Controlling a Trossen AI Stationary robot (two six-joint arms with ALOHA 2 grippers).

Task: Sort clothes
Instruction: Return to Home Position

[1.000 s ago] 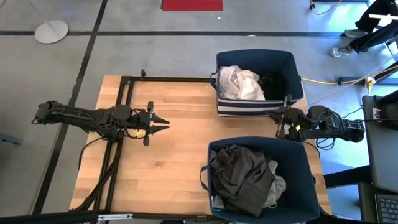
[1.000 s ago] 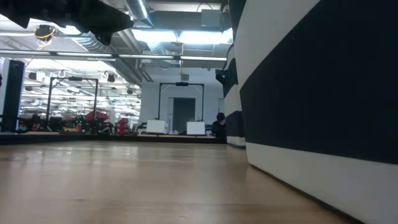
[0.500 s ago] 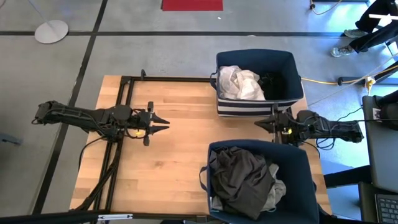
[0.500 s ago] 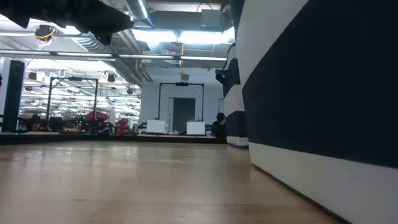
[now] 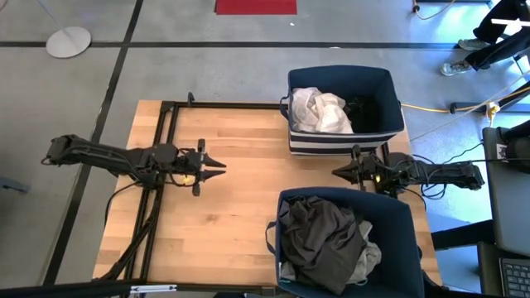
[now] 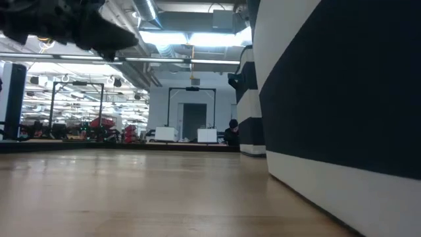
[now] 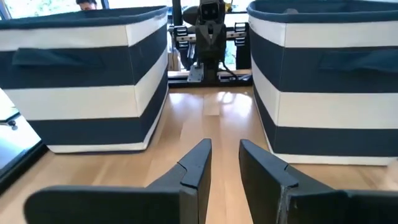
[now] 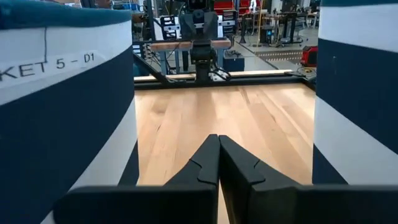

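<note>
Nearest the front edge of the surface [image 5: 240, 215] stands the near bin [image 5: 397, 219], heaped with clothes. A dark grey garment [image 5: 323, 240] lies crumpled on top, and a paler piece [image 5: 367, 252] shows at its side. These are soft, light things that will sag and trail when lifted, so I judge the safest hold is a pinch on a raised fold near the middle of the heap, not on a loose edge. Nothing here looks fragile or slippery.

A little farther back, the right claw [image 5: 338, 170] sits low in the gap between the two bins. Its arm is stretched nearly flat and level, pointing across the surface toward the other arm. The right wrist view shows its fingers pressed together, clenched on nothing.

Well apart from it, over bare wood on the other side, the left claw [image 5: 220, 165] points back along the same line, with its arm also extended low and straight. Its fingers stand slightly parted and carry nothing.

Farthest off is the far bin [image 5: 325, 143]. It holds a bunched white garment [image 5: 319, 110], with something dark beside it, too shadowed to identify. Every garment I can see lies inside one of the two bins, so the sorting looks finished.
</note>
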